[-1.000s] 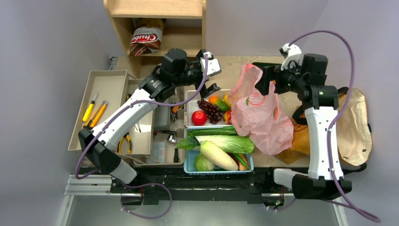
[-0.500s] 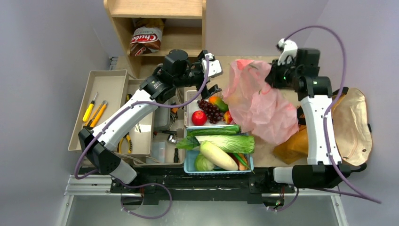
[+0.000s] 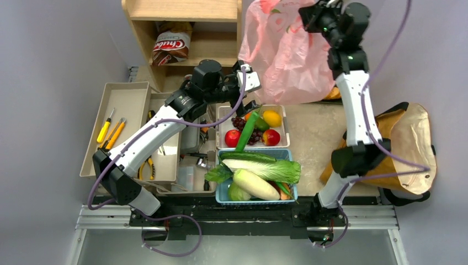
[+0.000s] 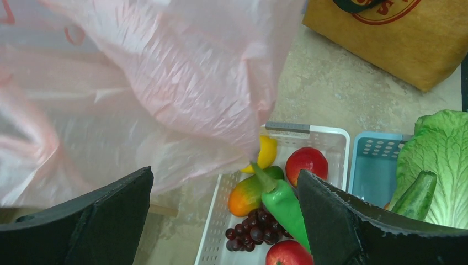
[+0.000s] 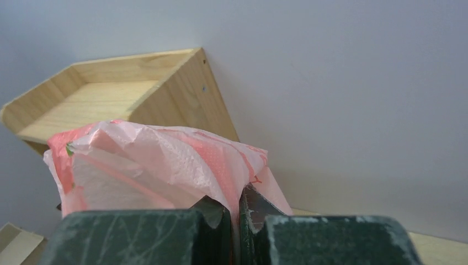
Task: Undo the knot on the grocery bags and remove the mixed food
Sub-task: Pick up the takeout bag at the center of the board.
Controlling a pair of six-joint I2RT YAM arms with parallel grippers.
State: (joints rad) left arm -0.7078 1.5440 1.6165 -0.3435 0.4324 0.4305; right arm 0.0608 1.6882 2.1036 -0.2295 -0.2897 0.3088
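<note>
Hoisted higher than before, the right claw [image 5: 235,208] pinches the crinkled, see-through pink bag [image 3: 287,61], uncovering fruit [image 3: 233,138] in the white basket [image 3: 286,124]; the left claw [image 4: 223,199] gapes wide.

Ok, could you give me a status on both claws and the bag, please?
Right claw shut on pink bag, held high. Left claw open, empty, above white basket. Bag hangs across left claw's view.
</note>
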